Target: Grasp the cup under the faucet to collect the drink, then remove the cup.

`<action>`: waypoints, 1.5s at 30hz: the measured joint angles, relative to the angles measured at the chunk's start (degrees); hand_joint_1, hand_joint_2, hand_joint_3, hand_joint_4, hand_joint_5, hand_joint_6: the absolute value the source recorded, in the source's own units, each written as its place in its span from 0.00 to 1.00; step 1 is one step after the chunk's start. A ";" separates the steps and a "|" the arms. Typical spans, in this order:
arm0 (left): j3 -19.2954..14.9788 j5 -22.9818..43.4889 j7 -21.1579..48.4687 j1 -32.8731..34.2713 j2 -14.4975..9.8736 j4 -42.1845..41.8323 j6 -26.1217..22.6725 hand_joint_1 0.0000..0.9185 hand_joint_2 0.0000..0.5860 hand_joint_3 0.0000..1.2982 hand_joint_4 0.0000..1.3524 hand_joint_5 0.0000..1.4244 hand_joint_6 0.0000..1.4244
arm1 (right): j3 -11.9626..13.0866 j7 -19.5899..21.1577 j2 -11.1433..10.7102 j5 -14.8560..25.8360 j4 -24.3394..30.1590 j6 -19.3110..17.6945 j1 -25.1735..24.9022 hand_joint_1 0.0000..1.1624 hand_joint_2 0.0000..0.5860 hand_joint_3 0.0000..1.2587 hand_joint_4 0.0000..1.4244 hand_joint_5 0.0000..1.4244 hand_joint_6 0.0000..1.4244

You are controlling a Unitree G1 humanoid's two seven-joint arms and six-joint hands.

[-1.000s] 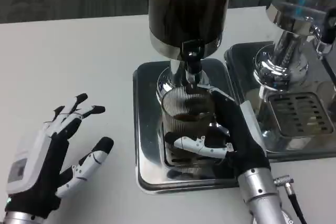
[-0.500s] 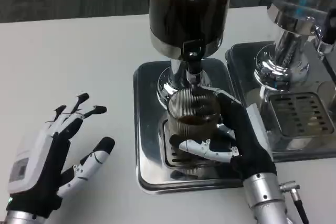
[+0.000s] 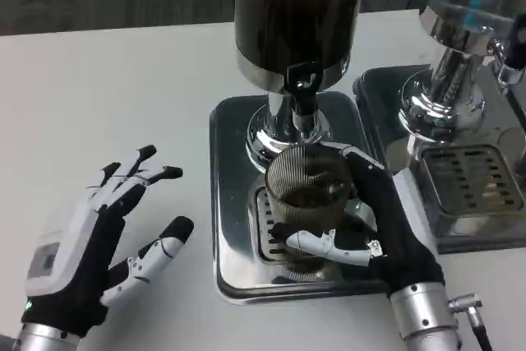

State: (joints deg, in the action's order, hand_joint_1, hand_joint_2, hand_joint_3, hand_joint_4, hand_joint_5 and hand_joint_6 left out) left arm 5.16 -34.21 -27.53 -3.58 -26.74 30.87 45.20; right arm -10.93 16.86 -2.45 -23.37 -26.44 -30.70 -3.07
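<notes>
A ribbed, clear glass cup (image 3: 308, 203) holding some dark drink is gripped by the right hand (image 3: 374, 228), the white-and-black thumb laid across its front and the palm against its right side. The cup is seen over the slotted grille of a shiny steel drip tray (image 3: 230, 203), just below and in front of the black faucet (image 3: 302, 92) of a tall dark drink dispenser (image 3: 296, 14). The left hand (image 3: 99, 244) is held with fingers spread wide and nothing in them, above the white table (image 3: 107, 104), just to the left of the tray. A second chrome dispenser (image 3: 460, 47) with its own steel tray (image 3: 477, 195) is seen at the right.
</notes>
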 measured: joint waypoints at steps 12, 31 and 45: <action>0.44 0.02 0.00 1.08 -0.31 1.86 0.95 0.00 0.39 0.26 0.03 0.15 0.04 | 0.48 0.65 0.15 0.05 4.34 0.08 3.11 0.94 0.30 0.39 0.41 0.56 0.78; 0.46 -0.12 1.28 0.73 -1.92 0.78 0.82 0.00 0.36 0.16 0.00 0.10 0.01 | 1.42 -1.21 0.08 1.66 12.30 0.39 8.20 0.94 0.28 0.40 0.42 0.59 0.83; 0.41 -5.05 4.93 -5.16 -7.07 -12.49 -5.92 0.00 0.31 0.00 0.00 0.00 0.00 | 1.41 -6.36 -0.38 4.64 22.44 1.82 13.71 0.93 0.28 0.40 0.42 0.59 0.83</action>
State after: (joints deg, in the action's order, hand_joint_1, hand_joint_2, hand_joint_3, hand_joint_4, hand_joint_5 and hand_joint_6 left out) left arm 5.57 -39.26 -22.60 -8.74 -33.80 18.38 39.27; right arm -9.52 10.50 -2.83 -18.72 -4.01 -28.88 10.63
